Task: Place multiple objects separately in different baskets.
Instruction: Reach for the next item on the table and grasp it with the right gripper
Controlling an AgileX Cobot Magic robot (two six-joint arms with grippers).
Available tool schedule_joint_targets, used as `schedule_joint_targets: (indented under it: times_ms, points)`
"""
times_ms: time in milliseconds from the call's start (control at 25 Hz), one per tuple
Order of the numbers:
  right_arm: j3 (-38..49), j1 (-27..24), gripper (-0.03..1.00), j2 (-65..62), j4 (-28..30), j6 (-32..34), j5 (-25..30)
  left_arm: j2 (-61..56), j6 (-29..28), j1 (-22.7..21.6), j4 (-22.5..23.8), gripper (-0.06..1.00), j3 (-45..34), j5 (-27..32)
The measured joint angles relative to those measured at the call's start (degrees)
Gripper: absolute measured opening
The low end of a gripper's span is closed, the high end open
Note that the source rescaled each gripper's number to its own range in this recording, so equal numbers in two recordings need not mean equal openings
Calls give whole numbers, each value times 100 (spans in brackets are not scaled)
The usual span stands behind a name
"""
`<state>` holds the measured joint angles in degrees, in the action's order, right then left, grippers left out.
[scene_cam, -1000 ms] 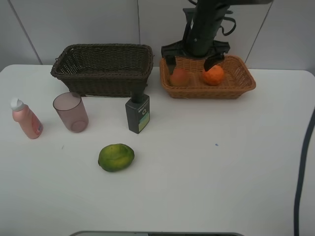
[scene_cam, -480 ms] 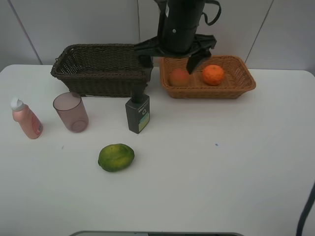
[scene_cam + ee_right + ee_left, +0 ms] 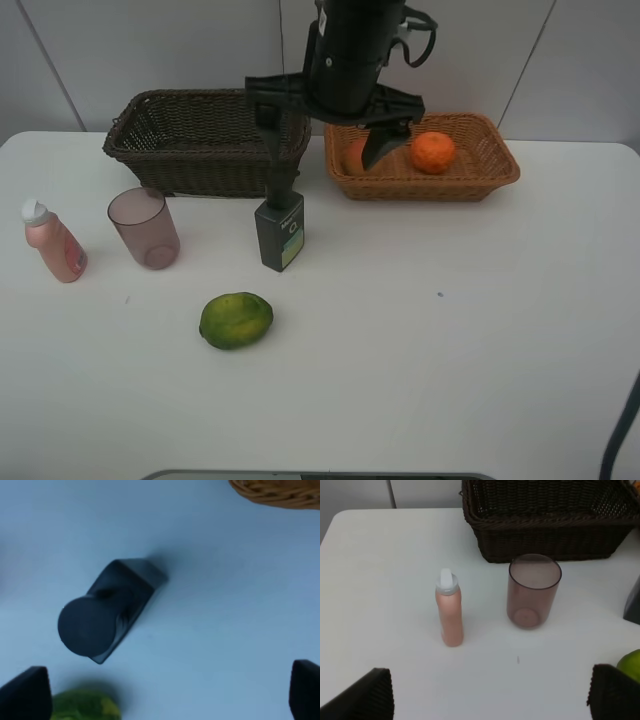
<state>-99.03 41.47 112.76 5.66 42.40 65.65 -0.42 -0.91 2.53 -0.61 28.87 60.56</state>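
Black right gripper (image 3: 165, 690), apparently cabled arm (image 3: 352, 55)

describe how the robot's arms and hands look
The right arm is a thick black cylinder with black cables looping off near its top. The right hand is a wide black crossbar carrying two short, tapered black fingers. Of the left hand only two dark, matte fingertips show; the rest of that arm is out of view. No markings are visible.

Orange (image 3: 433, 152) and red-yellow fruit (image 3: 353, 156) lie inside the orange-tan basket (image 3: 432, 187).
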Motion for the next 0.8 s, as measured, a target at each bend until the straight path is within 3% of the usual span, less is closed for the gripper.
schedule_joint_targets:
  times_ms: [160,320,520,800]
  points:
    - [-185,21,100,189,-99,267,10,0,0,0,0,99,0,0]
    - [-856,140,100,657,-126,302,380,0,0,0,0,99,0,0]
    - [-1707,209,100,1182,-130,317,397,0,0,0,0,99,0,0]
    - [-1810,209,100,1386,43,538,405,0,0,0,0,99,0,0]
